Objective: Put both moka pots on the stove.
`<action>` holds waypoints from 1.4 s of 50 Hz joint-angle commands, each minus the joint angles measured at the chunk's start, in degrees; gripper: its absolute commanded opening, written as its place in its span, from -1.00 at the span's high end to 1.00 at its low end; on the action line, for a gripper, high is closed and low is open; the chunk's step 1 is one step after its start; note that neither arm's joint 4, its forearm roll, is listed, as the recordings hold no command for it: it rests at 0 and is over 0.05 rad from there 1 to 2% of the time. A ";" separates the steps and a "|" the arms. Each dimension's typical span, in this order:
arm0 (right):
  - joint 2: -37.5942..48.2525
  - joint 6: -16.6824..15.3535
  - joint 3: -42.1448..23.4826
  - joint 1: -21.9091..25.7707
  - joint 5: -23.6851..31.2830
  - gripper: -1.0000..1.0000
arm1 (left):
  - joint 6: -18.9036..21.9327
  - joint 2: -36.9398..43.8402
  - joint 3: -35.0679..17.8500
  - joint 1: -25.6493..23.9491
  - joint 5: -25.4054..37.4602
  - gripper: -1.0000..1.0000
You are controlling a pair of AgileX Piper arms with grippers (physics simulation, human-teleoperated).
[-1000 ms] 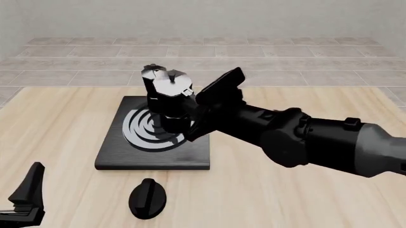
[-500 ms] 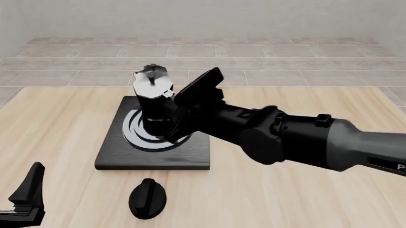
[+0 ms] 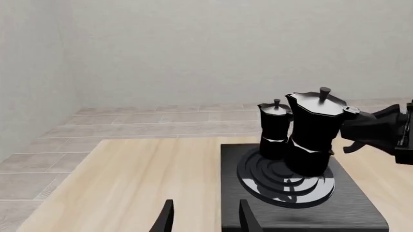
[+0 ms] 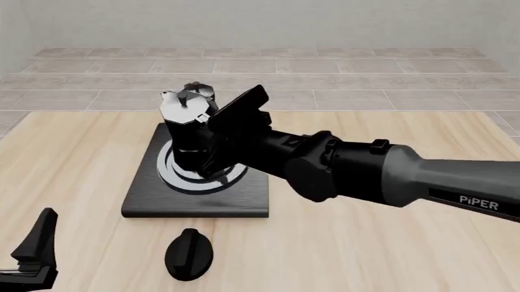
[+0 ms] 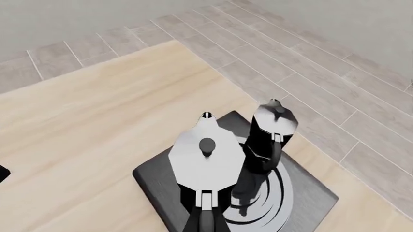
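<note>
Taking the stove [image 4: 154, 198] as the landmark, the left gripper [image 4: 33, 255] sits well off its near left corner, low over the pale wood-grain table [image 4: 73, 152]. In the left wrist view its two dark fingers [image 3: 166, 217] stand apart with bare tabletop between them, holding nothing. Just in front of the stove's near edge lies a flat, glossy black oval knob [image 4: 189, 253] with a raised ridge along its top.

The stove is a matte black rectangular slab with a finely ribbed surface, carrying concentric silver-grey rings [image 4: 175, 173] toward its far half. Both moka pots are on or over those rings. The nearer moka pot [image 4: 187, 131] is glossy black and faceted, pinched at the waist, with a bright silvery angular lid, a small dark top knob and a pointed spout. Its base is held a little above the rings. The farther moka pot [image 4: 197, 91] stands just behind it at the rings' far side, mostly hidden in the front view; the left wrist view shows it upright and alike in shape.

The right gripper [image 4: 213, 131] reaches in from the stove's right and is clamped on the nearer pot's side handle. The grey forearm behind it bears the white word "PiPER" [image 4: 477, 202].
</note>
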 commanded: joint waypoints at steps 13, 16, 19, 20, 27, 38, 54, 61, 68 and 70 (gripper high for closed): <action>4.50 -0.10 -6.20 -1.75 -0.67 1.00 | 0.08 0.00 -0.22 0.02 0.28 -1.00; 5.44 -0.20 -6.79 -2.01 -0.60 1.00 | 0.11 0.00 -0.08 0.02 0.12 -1.00; 5.99 -0.16 -7.18 -2.02 -0.58 1.00 | 0.11 0.00 0.06 0.00 -0.01 -1.00; 6.11 -0.12 -7.21 -1.95 -0.61 1.00 | 0.12 0.00 0.05 -0.02 -0.02 -1.00; 7.05 -0.28 -7.37 -1.76 -0.91 1.00 | 0.08 0.00 0.19 0.05 -0.19 -1.00; 8.48 0.26 -6.79 -1.84 -2.29 1.00 | -0.05 0.00 0.13 0.04 -0.21 -1.00; 10.83 0.49 -7.90 -2.82 -2.51 1.00 | -0.23 0.00 0.17 0.14 -0.31 -1.00; 11.48 0.98 -7.86 -2.98 -2.98 1.00 | -0.23 0.00 -0.09 0.17 -0.07 -1.00; 11.76 1.39 -7.50 -2.83 -3.26 1.00 | -0.22 0.00 0.10 0.14 -0.19 -1.00; 11.96 1.73 -7.61 -2.95 -3.17 1.00 | -0.22 0.00 0.15 0.13 -0.24 -1.00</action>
